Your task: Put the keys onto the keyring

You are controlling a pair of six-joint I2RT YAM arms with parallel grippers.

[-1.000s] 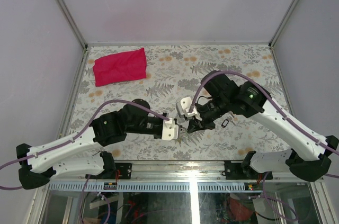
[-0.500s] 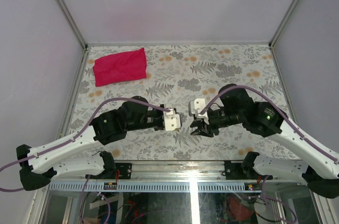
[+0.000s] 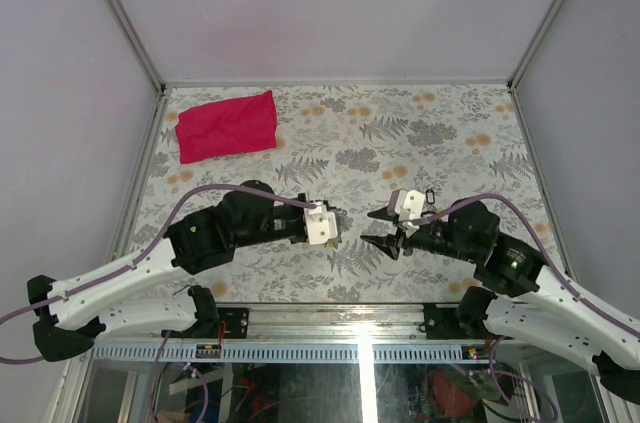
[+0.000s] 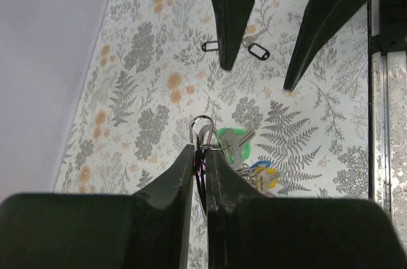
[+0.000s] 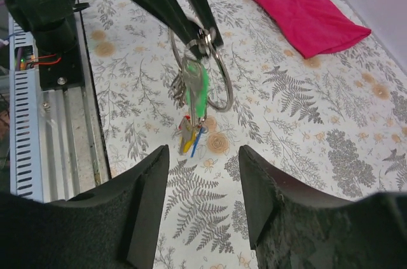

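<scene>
My left gripper (image 4: 200, 152) is shut on the thin silver keyring (image 4: 202, 125) and holds it above the table. Several keys hang from the keyring: one with a green head (image 4: 233, 141) and, lower down, blue and yellow ones (image 4: 262, 174). The right wrist view shows the keyring (image 5: 219, 75) held between the left gripper's fingers (image 5: 191, 2), with the green key (image 5: 197, 91) and the yellow and blue ones (image 5: 191, 138) dangling under it. My right gripper (image 5: 203, 154) is open and empty, a short way off and facing the bunch. From above, the left gripper (image 3: 336, 217) and right gripper (image 3: 381, 228) point at each other.
A crumpled red cloth (image 3: 227, 125) lies at the far left of the floral table (image 3: 450, 133). Two small black loop tags (image 4: 208, 46) (image 4: 258, 51) lie on the table under the right gripper. A metal rail (image 5: 54, 123) runs along the near edge.
My right gripper has opened and turned, staying close to the left gripper. The left gripper stays shut on the keyring and has barely moved.
</scene>
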